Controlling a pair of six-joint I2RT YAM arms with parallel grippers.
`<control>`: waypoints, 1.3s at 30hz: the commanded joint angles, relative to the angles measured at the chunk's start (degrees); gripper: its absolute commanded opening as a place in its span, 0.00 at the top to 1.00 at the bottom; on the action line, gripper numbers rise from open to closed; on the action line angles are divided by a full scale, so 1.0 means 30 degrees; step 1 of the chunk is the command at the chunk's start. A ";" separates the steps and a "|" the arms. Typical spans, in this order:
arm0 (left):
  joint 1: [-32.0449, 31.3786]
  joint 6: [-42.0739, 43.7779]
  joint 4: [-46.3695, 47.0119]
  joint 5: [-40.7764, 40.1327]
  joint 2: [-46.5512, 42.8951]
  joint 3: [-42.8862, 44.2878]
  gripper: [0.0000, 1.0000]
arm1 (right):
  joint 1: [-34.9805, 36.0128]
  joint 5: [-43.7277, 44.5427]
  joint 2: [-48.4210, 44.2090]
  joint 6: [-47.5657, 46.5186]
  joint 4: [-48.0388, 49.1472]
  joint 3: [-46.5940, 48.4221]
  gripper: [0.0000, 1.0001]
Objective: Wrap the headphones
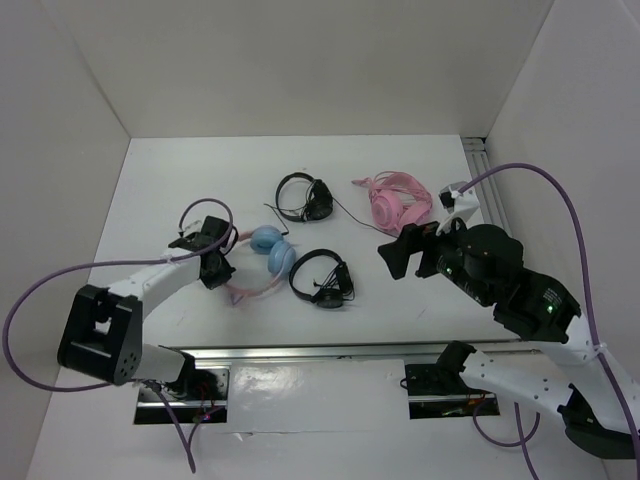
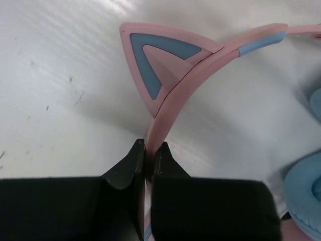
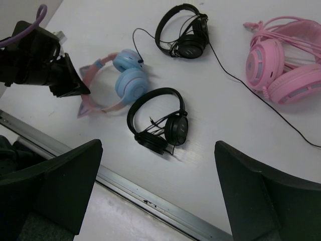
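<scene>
The headphones [image 1: 272, 247] lie on the white table left of centre, with light blue ear cups and a pink headband with cat ears. My left gripper [image 1: 220, 268] is shut on the pink headband, just below one cat ear [image 2: 160, 60]; the jaws pinch the band [image 2: 149, 145] low on the table. In the right wrist view the headphones [image 3: 128, 80] lie beside the left gripper [image 3: 70, 83], and a thin dark cable [image 3: 136, 45] from the black headphones farther back ends by one blue cup. My right gripper [image 1: 405, 250] is open and empty, held above the table right of centre [image 3: 158, 148].
One pair of black headphones [image 1: 322, 278] lies just right of the blue cups, and a second pair [image 1: 305, 198] lies farther back. The all-pink headphones [image 1: 395, 200] lie at the back right with a long cable. A metal rail [image 1: 320, 352] runs along the table's near edge.
</scene>
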 commanded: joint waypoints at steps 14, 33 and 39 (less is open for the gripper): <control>-0.0857 0.6363 -0.9999 0.0956 -0.7143 1.3489 1.00 | -0.0176 -0.3885 0.0090 -0.4777 1.5002 -0.5973 0.00; -0.0857 0.8855 -1.3518 0.5697 -0.6027 2.2788 1.00 | -0.2195 -0.5319 0.5597 -0.8969 2.1927 -0.6268 0.27; -0.0857 0.8855 -1.3928 0.4823 -0.6027 2.3142 0.99 | -0.2960 -0.7078 0.5545 -0.8209 2.2691 -0.6268 0.72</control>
